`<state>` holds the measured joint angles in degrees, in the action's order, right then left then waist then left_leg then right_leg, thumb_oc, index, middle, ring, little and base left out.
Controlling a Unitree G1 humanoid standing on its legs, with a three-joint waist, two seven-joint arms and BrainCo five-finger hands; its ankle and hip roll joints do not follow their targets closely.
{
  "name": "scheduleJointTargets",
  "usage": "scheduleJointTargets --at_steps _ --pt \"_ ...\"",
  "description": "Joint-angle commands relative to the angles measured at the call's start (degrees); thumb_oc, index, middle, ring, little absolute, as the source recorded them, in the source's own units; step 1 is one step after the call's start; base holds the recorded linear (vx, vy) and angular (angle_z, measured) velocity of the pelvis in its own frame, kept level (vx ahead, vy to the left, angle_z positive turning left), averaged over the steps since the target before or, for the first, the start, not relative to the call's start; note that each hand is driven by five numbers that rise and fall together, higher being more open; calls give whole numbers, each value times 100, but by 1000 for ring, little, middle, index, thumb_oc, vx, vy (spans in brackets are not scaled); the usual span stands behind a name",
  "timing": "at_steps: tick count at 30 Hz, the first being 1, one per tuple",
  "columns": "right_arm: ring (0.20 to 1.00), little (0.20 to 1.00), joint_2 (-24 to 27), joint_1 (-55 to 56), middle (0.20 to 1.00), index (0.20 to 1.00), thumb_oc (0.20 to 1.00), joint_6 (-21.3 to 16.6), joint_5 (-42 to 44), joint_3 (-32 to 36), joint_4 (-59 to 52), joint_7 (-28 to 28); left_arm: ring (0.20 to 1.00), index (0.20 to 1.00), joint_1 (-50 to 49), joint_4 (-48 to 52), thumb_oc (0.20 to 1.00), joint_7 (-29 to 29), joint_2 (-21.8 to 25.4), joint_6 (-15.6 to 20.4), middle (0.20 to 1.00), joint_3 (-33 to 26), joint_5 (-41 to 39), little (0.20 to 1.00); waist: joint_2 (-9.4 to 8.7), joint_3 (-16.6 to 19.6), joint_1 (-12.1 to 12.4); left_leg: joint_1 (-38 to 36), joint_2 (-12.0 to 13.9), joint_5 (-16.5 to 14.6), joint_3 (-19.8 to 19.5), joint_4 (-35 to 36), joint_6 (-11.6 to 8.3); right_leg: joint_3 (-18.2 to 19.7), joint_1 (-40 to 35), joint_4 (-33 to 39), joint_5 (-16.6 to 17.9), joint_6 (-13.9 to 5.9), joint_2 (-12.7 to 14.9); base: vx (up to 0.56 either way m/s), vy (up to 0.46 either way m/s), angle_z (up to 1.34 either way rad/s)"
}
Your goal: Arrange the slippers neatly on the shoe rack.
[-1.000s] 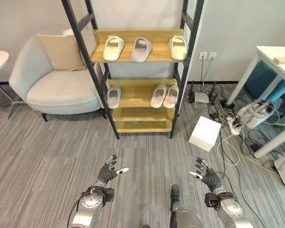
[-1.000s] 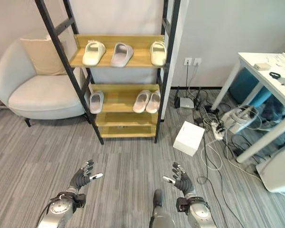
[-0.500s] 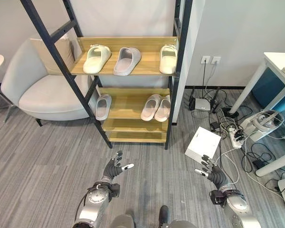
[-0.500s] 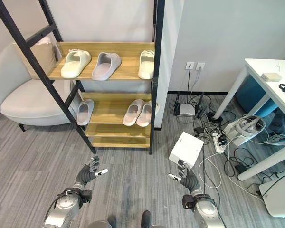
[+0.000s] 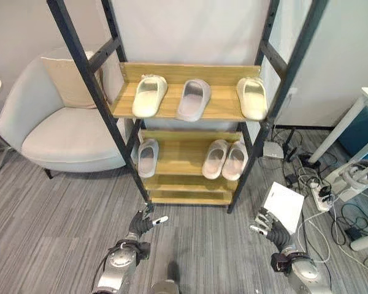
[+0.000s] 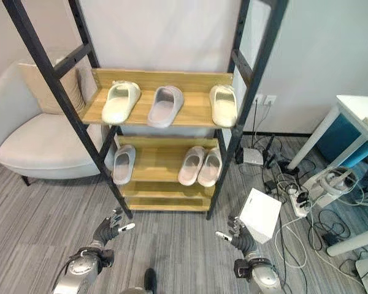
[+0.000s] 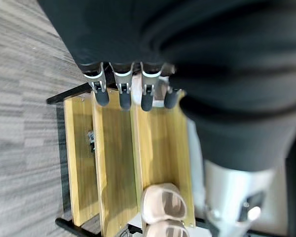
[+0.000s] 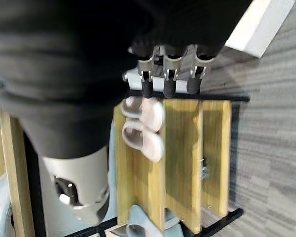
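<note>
I'm seeing three pale slippers [image 5: 195, 98] lying spaced along the shoe rack [image 5: 187, 114]'s top shelf; below, a lone slipper [image 5: 147, 157] is sitting at the left edge, a touching pair [image 5: 226, 159] at the right.

Shoe rack [image 5: 190, 110]: top shelf holds three slippers, cream [image 5: 149, 95], grey [image 5: 193, 98] and cream [image 5: 252, 97], with bare wood between each; middle shelf has one slipper [image 5: 148, 157] at its left end, a touching pair [image 5: 226, 159] at right, and a wide bare stretch between them. Slanted black side posts [image 5: 86, 82] narrow the approach from either flank. Floor before the rack is bare under left hand [image 5: 142, 224] and right hand [image 5: 267, 225], both with fingers straight; white box [image 5: 284, 206] and tangled cables [image 5: 331, 196] crowd the right side, armchair [image 5: 61, 125] the left.
</note>
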<state>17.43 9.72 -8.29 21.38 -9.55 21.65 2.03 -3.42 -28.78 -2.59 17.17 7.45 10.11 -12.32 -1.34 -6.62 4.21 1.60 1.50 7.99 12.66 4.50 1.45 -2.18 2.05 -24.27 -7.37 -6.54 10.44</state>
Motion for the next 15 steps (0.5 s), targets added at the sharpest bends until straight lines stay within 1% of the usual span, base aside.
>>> scheduleJointTargets --at_steps 1,2,3,4,5,7,8,9,10,11,12,15 --pt "1000 1000 -91 -399 1000 1000 1000 -253 40 62 -337 3 1000 1000 -42 675 1000 54 303 203 1000 -70 191 1000 -81 -135 92 153 64 44 -271 -15 -35 -62 -413 -160 2023 -270 198 181 222 7" --pt "1000 1000 -135 -379 1000 1000 1000 -242 41 71 -346 8 1000 1000 -50 700 1000 59 314 198 1000 -68 212 1000 -32 -158 53 33 60 -11 -289 7 3 -129 -223 -411 2034 -250 191 321 242 13" --pt "1000 1000 -152 -352 1000 1000 1000 -231 93 108 -328 21 1000 1000 -30 740 1000 72 308 209 1000 -43 198 1000 37 -208 -33 -172 8 -143 -341 50 28 -322 157 -315 1933 -187 99 247 144 15" --pt "1000 1000 -151 -349 1000 1000 1000 -231 93 107 -329 22 1000 1000 -33 741 1000 73 307 209 1000 -43 197 1000 25 -221 -56 -190 -10 -156 -362 50 26 -341 138 -344 1895 -188 120 386 105 12" --pt "1000 1000 -133 -332 1000 1000 1000 -209 119 143 -355 15 1000 1000 -48 852 1000 97 315 221 1000 2 178 1000 25 -265 -154 -351 -98 -294 -431 50 19 -613 367 195 1731 -143 63 291 4 19" --pt "1000 1000 -127 -330 1000 1000 1000 -223 187 182 -331 -17 1000 1000 -29 873 1000 99 305 222 1000 43 171 1000 -7 -329 -283 -543 -178 -424 -542 50 -6 -766 560 794 1655 -139 -90 288 -22 40" --pt "1000 1000 -125 -328 1000 1000 1000 -224 187 182 -331 -17 1000 1000 -31 873 1000 99 303 222 1000 44 171 1000 6 -341 -295 -568 -165 -446 -557 50 -12 -786 521 807 1640 -139 -101 304 -82 41" --pt "1000 1000 -120 -317 1000 1000 1000 -242 214 208 -316 -38 1000 1000 24 862 1000 93 281 229 1000 53 189 1000 -55 -366 -397 -755 -225 -592 -642 50 -72 -906 701 1466 1757 -207 -154 214 -62 31" --pt "1000 1000 -118 -316 1000 1000 1000 -242 213 208 -315 -39 1000 1000 25 860 1000 93 279 230 1000 54 189 1000 -40 -375 -406 -772 -209 -607 -654 50 -77 -924 667 1489 1757 -207 -169 460 -175 38" --pt "1000 1000 -103 -243 1000 1000 1000 -254 217 245 -336 -29 1000 1000 122 831 1000 120 252 272 1000 85 229 1000 -108 -358 -525 -999 -236 -803 -759 50 -152 -994 658 2074 1865 -272 -214 348 -170 24" --pt "1000 1000 -87 -188 1000 1000 1000 -266 224 253 -327 -8 1000 1000 99 831 1000 137 237 279 1000 94 254 1000 -134 -313 -511 -1067 -233 -854 -775 50 -175 -971 516 2190 1846 -229 -255 342 -169 12" --pt "1000 1000 -75 -159 1000 1000 1000 -270 223 256 -310 15 1000 1000 83 826 1000 137 211 290 1000 93 265 1000 -130 -274 -492 -1133 -210 -886 -772 22 -205 -945 397 2238 1831 -194 -297 146 -85 27"
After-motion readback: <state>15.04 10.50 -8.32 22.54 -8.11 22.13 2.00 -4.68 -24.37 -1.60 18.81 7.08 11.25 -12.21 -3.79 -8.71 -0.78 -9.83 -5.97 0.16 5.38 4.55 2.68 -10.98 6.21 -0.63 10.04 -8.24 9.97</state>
